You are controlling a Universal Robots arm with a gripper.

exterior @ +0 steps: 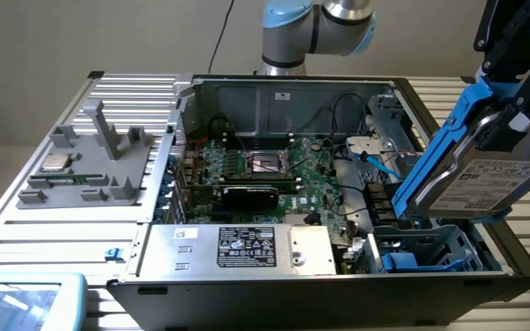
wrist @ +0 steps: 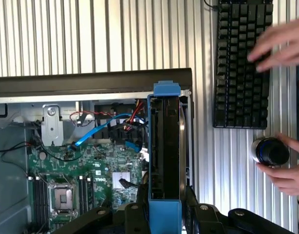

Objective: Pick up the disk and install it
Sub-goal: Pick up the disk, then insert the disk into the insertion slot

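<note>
1. Exterior view: the black claw [exterior: 509, 127] is hanging at the exterior view's right, pinching the disk [exterior: 486, 181] by its blue frame.
2. The disk is tilting steeply in mid-air w/ its white label facing out. Its lower end is hovering just above the drive cage [exterior: 430, 248], in the corner of the open PC case [exterior: 275, 293] at the exterior view's right.
3. Inside the case, a green motherboard [exterior: 275, 172] is lying flat. A silver power supply [exterior: 237, 247] w/ a black label is sitting along the near wall.
4. A grey holder [exterior: 85, 169] is resting on the slatted table [exterior: 63, 234] at the exterior view's left, well apart from the disk.
5. Wrist view: the claw [wrist: 164, 207] is gripping the disk [wrist: 164, 141], seen edge-on, w/ one finger pressing each side of the blue frame.
6. The disk is hanging over the edge of the case, beside the motherboard [wrist: 91, 165].
7. A black keyboard [wrist: 239, 63] is lying on the table beside the case. One hand [wrist: 281, 46] is blurring over it, and a second hand [wrist: 288, 173] is touching a round dark object [wrist: 270, 151].
</note>
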